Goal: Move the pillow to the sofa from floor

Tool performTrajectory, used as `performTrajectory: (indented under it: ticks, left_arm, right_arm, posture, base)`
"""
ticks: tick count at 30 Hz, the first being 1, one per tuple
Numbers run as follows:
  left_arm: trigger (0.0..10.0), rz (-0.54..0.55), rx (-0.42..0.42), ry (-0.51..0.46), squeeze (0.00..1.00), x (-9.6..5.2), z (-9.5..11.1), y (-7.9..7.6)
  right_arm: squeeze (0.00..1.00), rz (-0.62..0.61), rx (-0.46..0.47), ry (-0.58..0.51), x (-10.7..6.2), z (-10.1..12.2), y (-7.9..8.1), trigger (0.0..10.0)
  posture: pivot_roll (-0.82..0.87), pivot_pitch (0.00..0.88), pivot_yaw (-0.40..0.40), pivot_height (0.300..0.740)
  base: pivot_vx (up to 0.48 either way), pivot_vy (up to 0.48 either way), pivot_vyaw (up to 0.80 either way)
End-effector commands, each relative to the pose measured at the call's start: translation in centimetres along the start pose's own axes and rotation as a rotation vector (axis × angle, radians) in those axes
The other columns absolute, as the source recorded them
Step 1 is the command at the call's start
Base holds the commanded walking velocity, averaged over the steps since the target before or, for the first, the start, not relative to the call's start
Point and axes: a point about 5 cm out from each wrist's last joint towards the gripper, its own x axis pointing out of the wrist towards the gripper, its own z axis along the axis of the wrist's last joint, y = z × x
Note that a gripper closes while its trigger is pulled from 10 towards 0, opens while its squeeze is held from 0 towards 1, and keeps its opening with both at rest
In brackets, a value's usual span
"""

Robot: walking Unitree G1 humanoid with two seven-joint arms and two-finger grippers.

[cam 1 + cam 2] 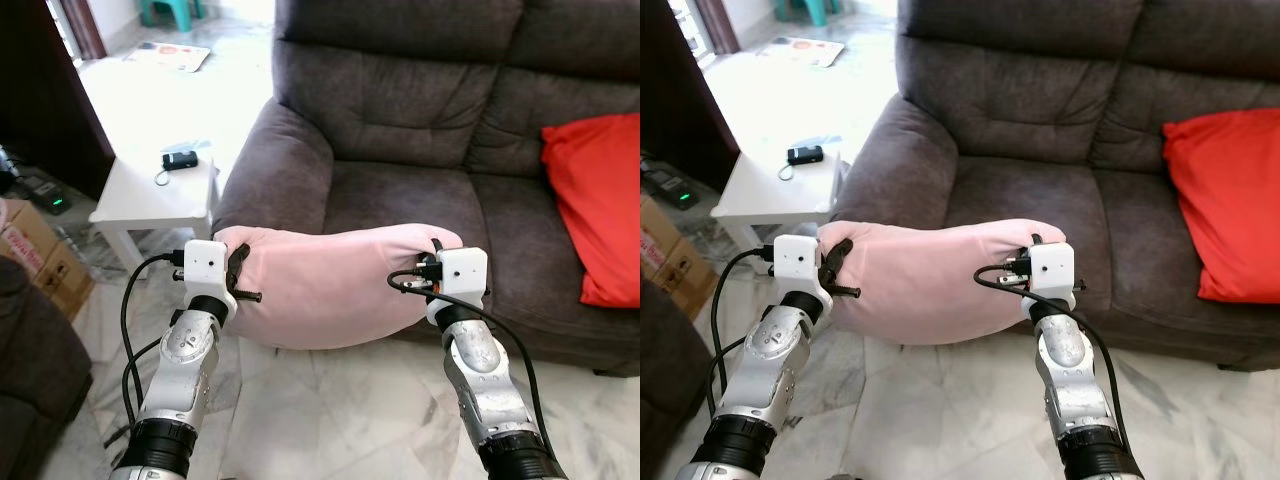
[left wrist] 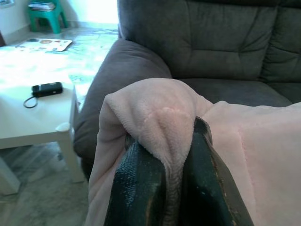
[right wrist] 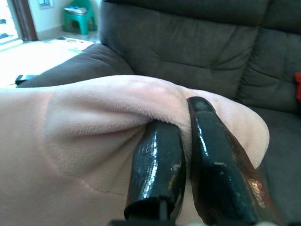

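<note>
A long pale pink pillow (image 1: 330, 285) hangs in the air between my two arms, just in front of the dark grey sofa's (image 1: 420, 130) seat edge. My left gripper (image 1: 238, 262) is shut on a fold at the pillow's left end, where the black fingers (image 2: 136, 183) pinch the pink fabric (image 2: 162, 122). At the other end my right gripper (image 1: 437, 247) is shut on a bunched fold, its fingers (image 3: 157, 165) squeezing the plush (image 3: 94, 132). The pillow sags slightly in the middle.
A red cushion (image 1: 598, 195) leans on the sofa's right seat. A white side table (image 1: 160, 185) with a small black device (image 1: 181, 160) stands left of the sofa arm. Cardboard boxes (image 1: 40, 260) sit at far left. Marble floor (image 1: 340, 410) lies below.
</note>
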Motion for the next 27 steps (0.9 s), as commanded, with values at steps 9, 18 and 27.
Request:
performTrajectory:
  ticks: [9,18,27]
  left_arm:
    - [10.0,0.036,-0.010,-0.064,0.00,0.82,1.23,0.21]
    - [10.0,0.036,0.018,-0.061,0.00,0.97,1.25,0.27]
    - [10.0,0.037,0.013,-0.063,0.00,1.14,1.26,0.22]
  right_arm:
    - [0.00,-0.069,0.002,-0.098,1.02,2.78,-1.24,10.0]
    - [0.00,-0.072,-0.005,-0.097,1.11,2.88,-1.35,10.0]
    - [0.00,-0.082,-0.008,-0.102,1.47,3.08,-1.48,10.0]
  posture:
    - [0.00,0.071,-0.063,0.740]
    - [0.00,0.068,-0.067,0.740]
    - [0.00,0.048,-0.061,0.740]
  base:
    - [0.000,0.000,-0.80]
    - [0.000,-0.029,-0.80]
    - [0.000,-0.117,-0.53]
